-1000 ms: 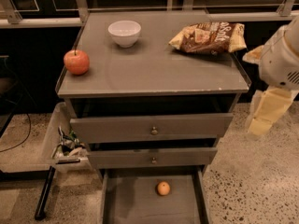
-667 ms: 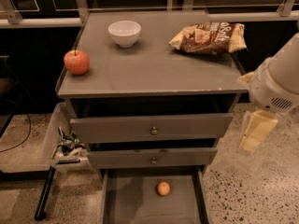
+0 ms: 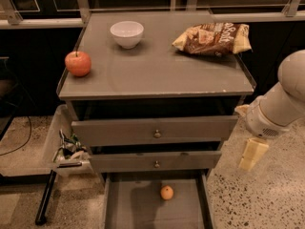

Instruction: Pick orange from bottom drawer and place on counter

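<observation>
- The orange (image 3: 167,192) lies on the bare floor of the bottom drawer (image 3: 133,209), near the back and a little right of the middle. Nothing is touching it.
- The bottom drawer is pulled out, so the fruit is open to reach from above.
- The gripper (image 3: 252,154) hangs off the cabinet's right side, level with the two upper drawers (image 3: 155,130) and well apart from the orange. It is wide open, and it holds nothing.
- The tabletop (image 3: 157,70) carries an apple (image 3: 78,63) at the left edge, a white bowl (image 3: 127,34) at the back and a snack bag (image 3: 212,38) at the back right. Its front middle is bare.
- By my judgement nothing of the task is done: reaching in, grasping, lifting and setting down all remain.
</observation>
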Available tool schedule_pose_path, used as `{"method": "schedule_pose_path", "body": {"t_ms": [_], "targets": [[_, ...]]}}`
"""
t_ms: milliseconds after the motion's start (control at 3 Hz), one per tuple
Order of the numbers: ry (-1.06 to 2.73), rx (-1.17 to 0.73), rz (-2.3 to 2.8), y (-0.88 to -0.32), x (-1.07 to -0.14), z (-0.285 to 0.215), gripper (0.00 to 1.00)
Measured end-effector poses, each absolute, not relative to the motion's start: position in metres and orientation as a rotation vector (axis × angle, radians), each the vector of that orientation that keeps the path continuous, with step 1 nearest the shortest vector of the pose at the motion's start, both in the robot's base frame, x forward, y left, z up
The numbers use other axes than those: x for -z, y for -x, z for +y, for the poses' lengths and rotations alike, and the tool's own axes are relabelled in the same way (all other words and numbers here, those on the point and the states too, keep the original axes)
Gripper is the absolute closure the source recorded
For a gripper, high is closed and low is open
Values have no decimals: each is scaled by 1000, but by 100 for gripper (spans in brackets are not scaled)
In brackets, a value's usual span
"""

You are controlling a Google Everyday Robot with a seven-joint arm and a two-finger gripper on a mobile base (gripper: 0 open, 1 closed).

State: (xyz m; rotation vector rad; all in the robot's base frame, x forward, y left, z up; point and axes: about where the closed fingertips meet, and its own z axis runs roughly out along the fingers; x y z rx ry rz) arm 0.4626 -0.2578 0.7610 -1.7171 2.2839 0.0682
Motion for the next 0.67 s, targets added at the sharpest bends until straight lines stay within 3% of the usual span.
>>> {"method": "schedule_pose_path", "body": {"t_ms": [667], "targets": [[1704,-93,2299,-462,-743,-255,0]]}}
